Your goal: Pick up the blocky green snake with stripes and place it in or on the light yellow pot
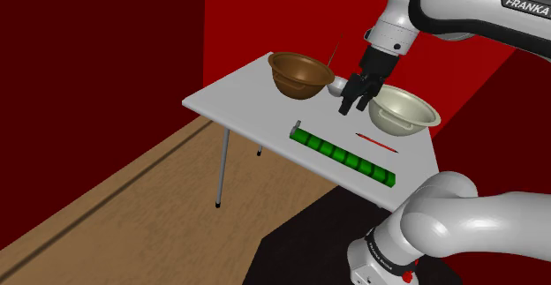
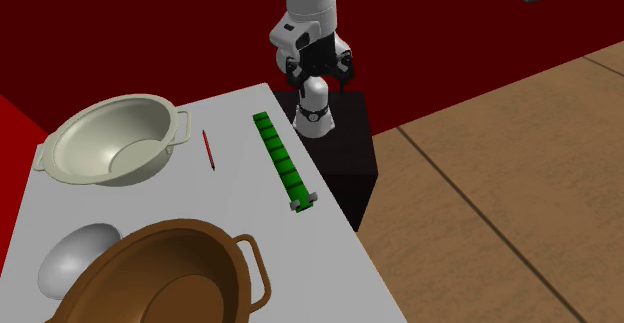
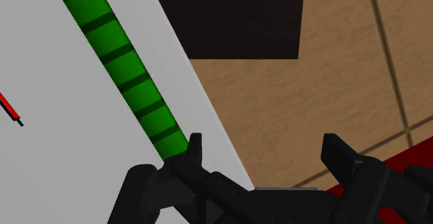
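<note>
From my seat, the gripper [image 1: 354,108] stands wide open with nothing in it. In the wrist view its two fingers [image 3: 193,150] are well apart, and between them I see the table's edge and wooden floor [image 3: 312,98].

The green snake [image 1: 343,157] lies flat and straight on the grey table [image 1: 238,107]. It is near the pale yellow pot [image 1: 431,116] but not touching it, and a thin red stick [image 1: 375,142] lies between the pot and the snake. The second exterior view gives the same order: pot [image 2: 60,136], stick [image 2: 208,149], snake [image 2: 280,159], with the snake close along the table's [image 2: 230,201] edge.

In the wrist view the snake [image 3: 118,63] runs out of frame at one end and passes behind a finger at the other, so I see neither tip there. The stick [image 3: 10,108] is mostly cut off as well. A small grey piece sits at the snake's end farther from the pot, and I cannot make out what it is.

In the shoulder view the gripper hangs in front of the pot's rim and hides part of it. I cannot judge the gripper's height above the table from there. In the second exterior view the gripper [image 2: 321,74] shows beyond the table, on the snake's side of the pot.

A brown pot [image 1: 300,73] stands beside the pale one, with a grey rounded thing [image 2: 80,256] between them. The brown pot [image 2: 170,271] is cropped in the second exterior view.
</note>
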Robot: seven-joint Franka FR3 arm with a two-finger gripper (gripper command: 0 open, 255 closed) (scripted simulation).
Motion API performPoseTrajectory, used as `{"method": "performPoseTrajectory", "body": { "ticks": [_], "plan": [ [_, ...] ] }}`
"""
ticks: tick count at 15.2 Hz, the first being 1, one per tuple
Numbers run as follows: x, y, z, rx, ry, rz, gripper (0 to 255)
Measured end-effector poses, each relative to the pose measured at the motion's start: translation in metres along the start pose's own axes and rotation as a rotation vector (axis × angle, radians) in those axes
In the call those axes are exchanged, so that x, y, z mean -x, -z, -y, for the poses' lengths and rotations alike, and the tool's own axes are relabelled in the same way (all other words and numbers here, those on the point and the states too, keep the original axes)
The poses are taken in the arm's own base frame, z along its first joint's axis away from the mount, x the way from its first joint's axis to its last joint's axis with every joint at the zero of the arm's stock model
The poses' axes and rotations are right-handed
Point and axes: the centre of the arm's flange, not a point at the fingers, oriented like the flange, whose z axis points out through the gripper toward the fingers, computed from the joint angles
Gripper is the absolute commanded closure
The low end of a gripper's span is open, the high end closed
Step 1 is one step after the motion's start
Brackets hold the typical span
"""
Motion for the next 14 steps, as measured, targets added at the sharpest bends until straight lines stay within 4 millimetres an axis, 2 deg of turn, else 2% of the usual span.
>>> {"method": "performPoseTrajectory", "body": {
  "ticks": [1, 3, 7, 14],
  "plan": [
    [0.0, 0.0, 0.0, 0.0, 0.0, 0.0, 0],
    [-0.001, -0.013, -0.008, 0.011, 0.02, -0.002, 0],
    [0.0, -0.054, -0.033, 0.047, 0.082, -0.009, 0],
    [-0.01, -0.12, -0.084, 0.114, 0.202, -0.022, 0]
  ]
}}
